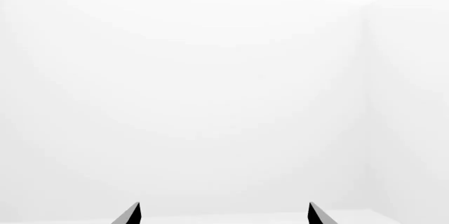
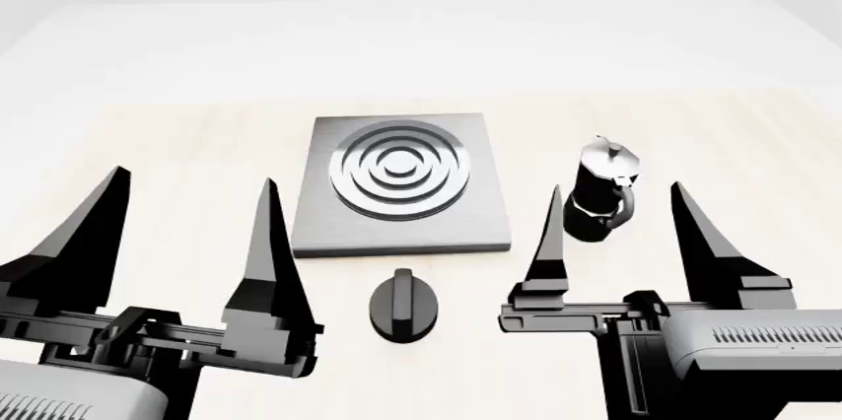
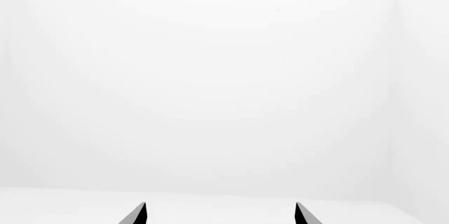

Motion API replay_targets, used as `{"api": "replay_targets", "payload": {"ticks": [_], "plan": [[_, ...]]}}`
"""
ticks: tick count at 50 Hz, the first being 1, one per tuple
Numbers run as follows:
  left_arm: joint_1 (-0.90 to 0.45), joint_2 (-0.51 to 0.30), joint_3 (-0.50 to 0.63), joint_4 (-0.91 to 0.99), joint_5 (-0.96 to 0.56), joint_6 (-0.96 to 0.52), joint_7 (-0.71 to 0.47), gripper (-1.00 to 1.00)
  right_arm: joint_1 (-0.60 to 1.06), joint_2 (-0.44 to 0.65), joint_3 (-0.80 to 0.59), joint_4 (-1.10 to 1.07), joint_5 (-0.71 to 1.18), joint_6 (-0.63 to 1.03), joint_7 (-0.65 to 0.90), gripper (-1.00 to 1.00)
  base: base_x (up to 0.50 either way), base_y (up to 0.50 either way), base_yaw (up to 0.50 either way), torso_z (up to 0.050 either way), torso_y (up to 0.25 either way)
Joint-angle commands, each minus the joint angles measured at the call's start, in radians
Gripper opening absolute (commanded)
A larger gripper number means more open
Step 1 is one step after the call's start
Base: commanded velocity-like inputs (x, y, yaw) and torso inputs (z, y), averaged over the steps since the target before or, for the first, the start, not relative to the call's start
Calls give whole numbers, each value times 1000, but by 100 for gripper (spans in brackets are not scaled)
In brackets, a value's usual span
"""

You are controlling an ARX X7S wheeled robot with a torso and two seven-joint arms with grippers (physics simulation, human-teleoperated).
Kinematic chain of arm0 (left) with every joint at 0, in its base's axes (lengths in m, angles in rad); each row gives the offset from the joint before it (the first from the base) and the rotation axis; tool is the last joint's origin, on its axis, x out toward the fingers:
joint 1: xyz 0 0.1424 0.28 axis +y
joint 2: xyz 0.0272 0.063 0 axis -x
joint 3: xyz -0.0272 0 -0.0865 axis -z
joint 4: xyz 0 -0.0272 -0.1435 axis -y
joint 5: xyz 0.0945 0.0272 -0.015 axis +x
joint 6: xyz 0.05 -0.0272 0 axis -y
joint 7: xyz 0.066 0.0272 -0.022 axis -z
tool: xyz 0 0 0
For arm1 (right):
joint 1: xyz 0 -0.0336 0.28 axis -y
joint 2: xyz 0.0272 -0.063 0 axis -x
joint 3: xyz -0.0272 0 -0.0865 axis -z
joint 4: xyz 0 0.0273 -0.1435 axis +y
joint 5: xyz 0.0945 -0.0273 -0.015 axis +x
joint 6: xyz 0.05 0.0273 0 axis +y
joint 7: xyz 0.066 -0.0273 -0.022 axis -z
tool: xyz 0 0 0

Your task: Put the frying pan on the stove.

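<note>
Both pincers, left [image 2: 184, 247] and right [image 2: 618, 243], gape wide, empty. Stove [image 2: 398, 183] lies ahead between them. No pan anywhere in view; likely rigid, slick, best grabbed by its handle.

Both arms reached forward side by side, the black two-fingered left gripper [image 2: 191, 193] and its right twin [image 2: 618, 198] each spread wide, holding nothing.

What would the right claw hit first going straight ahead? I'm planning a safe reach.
In the head view the right claw seems aimed at the moka pot. Its wrist view shows only blank white ahead, so it likely points above the pot; depth is unclear.
</note>
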State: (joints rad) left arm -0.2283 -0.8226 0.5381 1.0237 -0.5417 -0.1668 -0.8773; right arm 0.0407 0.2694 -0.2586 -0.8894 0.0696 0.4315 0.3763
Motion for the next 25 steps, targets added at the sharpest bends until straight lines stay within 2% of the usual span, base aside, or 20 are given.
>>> {"api": "replay_targets", "payload": {"ticks": [1,25], "plan": [[-6,-8,15,-5,-1,15,-5,100,-10,6,6,6,15,-37,7,100,-16,1,-500,0,0],[-6,-25,27,-17,3,50,-15,100,-14,16,15,19,51,-54,20,100,-16,2,-500,0,0]]}}
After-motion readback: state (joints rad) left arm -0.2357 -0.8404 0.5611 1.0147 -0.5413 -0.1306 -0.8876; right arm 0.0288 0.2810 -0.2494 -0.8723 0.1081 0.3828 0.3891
